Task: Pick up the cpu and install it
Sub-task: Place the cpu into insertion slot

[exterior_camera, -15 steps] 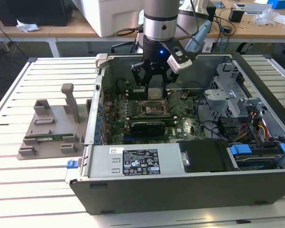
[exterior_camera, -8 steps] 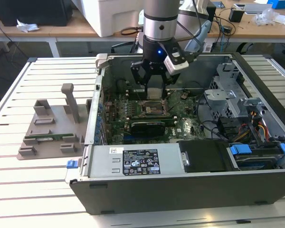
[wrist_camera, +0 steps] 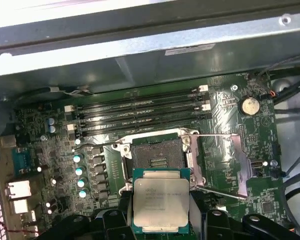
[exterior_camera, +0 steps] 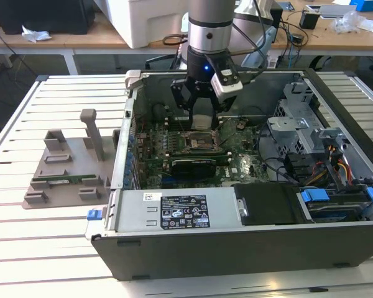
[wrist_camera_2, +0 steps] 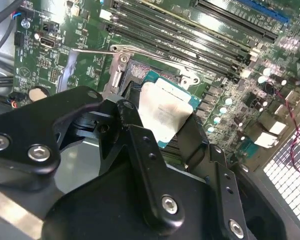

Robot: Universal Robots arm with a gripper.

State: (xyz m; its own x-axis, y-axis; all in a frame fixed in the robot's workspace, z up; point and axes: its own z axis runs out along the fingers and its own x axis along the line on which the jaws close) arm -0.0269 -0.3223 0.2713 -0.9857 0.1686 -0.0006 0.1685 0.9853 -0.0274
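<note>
The cpu (wrist_camera: 159, 199), a flat square chip with a silvery top and a green edge, is clamped between the black fingers (wrist_camera: 124, 204) of my gripper (wrist_camera: 160, 212). It hovers just beside the open black socket (wrist_camera: 157, 157) on the green motherboard (wrist_camera: 225, 115), overlapping the socket's near edge. In the second wrist view the cpu (wrist_camera_2: 165, 112) sits tilted between the fingers (wrist_camera_2: 132, 117) over the socket frame (wrist_camera_2: 121, 75). In the exterior view my gripper (exterior_camera: 202, 118) hangs inside the open computer case (exterior_camera: 248, 248), above the socket (exterior_camera: 196, 141).
The socket's metal load plate (wrist_camera: 236, 160) is flipped open to one side. Memory slots (wrist_camera: 140, 112) run beside the socket. Drive cage and cables (exterior_camera: 323, 155) crowd the exterior view's right. A grey fixture (exterior_camera: 65, 164) holding a green memory stick (exterior_camera: 65, 180) lies at its left.
</note>
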